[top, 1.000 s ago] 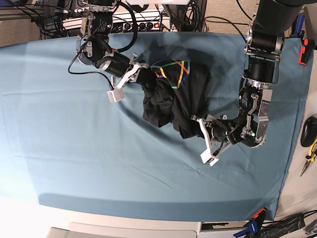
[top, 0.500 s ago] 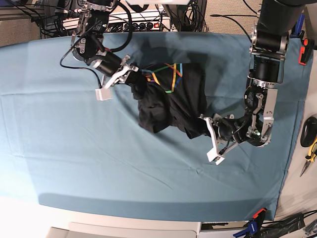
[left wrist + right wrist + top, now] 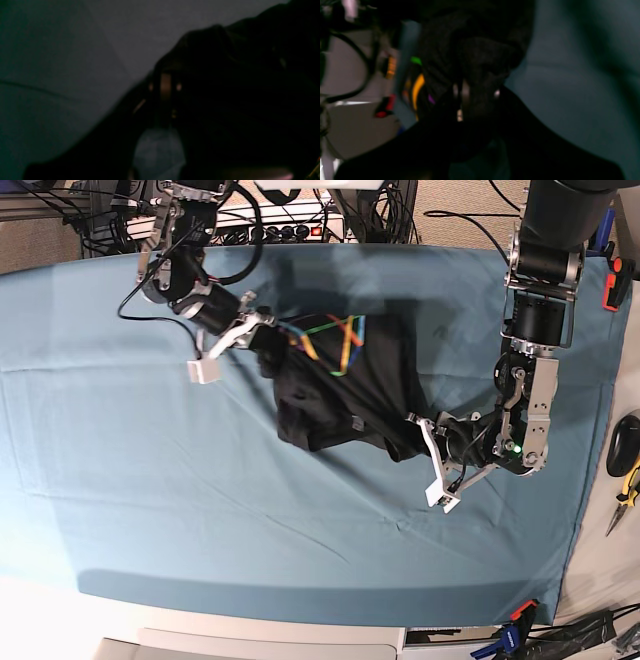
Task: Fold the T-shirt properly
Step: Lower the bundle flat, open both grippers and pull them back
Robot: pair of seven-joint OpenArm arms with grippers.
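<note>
The T-shirt (image 3: 345,395) lies bunched at upper centre of the base view on the teal surface (image 3: 150,500), its rainbow print (image 3: 335,340) showing near the top edge. The right gripper (image 3: 250,332), at upper left, has its fingers clenched on the shirt's upper-left corner; the left gripper (image 3: 425,442), at centre right, pinches the lower-right edge. The wrist views are dim but show black cloth against the fingers, the teal surface and, in the right one, part of the coloured print. The fabric looks light, limp and prone to slumping, so it probably handles best when taken by seams or corners and kept taut between both holds.
</note>
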